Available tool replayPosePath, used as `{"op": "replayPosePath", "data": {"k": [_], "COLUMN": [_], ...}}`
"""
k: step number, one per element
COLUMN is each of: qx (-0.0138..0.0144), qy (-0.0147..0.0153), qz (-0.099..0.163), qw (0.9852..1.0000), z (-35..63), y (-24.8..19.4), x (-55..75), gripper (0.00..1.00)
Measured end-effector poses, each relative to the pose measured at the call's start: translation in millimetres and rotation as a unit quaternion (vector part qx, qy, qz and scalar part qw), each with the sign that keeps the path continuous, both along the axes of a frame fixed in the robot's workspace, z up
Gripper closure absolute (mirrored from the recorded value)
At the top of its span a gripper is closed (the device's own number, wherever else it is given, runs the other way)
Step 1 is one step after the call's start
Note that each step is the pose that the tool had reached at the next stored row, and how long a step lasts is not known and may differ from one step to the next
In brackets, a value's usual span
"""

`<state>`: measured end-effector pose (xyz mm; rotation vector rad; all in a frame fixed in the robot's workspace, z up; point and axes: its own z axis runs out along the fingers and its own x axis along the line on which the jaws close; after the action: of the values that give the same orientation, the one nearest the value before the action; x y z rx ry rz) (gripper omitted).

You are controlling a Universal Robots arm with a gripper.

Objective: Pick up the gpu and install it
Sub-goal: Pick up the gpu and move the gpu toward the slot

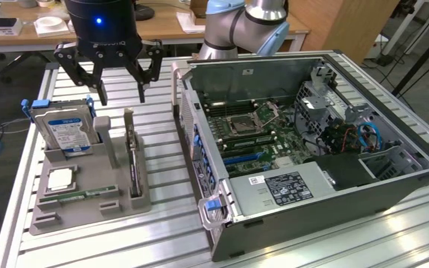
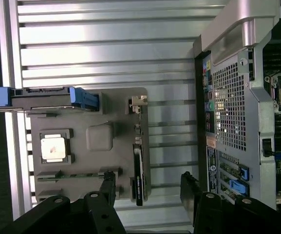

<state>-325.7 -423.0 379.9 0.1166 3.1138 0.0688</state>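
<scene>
Tool (image 1: 122, 99), jaws wide and empty, above the gpu (image 1: 133, 164) standing on edge in its tray (image 1: 87, 215); an off-centre descent could strike the card or the neighbouring hard drive (image 1: 64, 128).

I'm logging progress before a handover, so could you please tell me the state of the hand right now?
Hand: open, holding nothing, hovering over the gpu that stands in the grey tray.
</scene>
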Motion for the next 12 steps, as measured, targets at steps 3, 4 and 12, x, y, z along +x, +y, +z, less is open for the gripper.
{"op": "replayPosePath", "data": {"k": [3, 4, 12], "qx": [0.0000, 0.0000, 0.0000], "qy": [0.0000, 0.0000, 0.0000], "qz": [0.000, 0.000, 0.000], "qw": [1.0000, 1.0000, 1.0000], "z": [-0.8, -1.1, -4.1], "y": [-0.5, -0.6, -1.9], "x": [0.0, 0.0, 0.1], "gripper": [0.35, 0.35, 0.35]}}
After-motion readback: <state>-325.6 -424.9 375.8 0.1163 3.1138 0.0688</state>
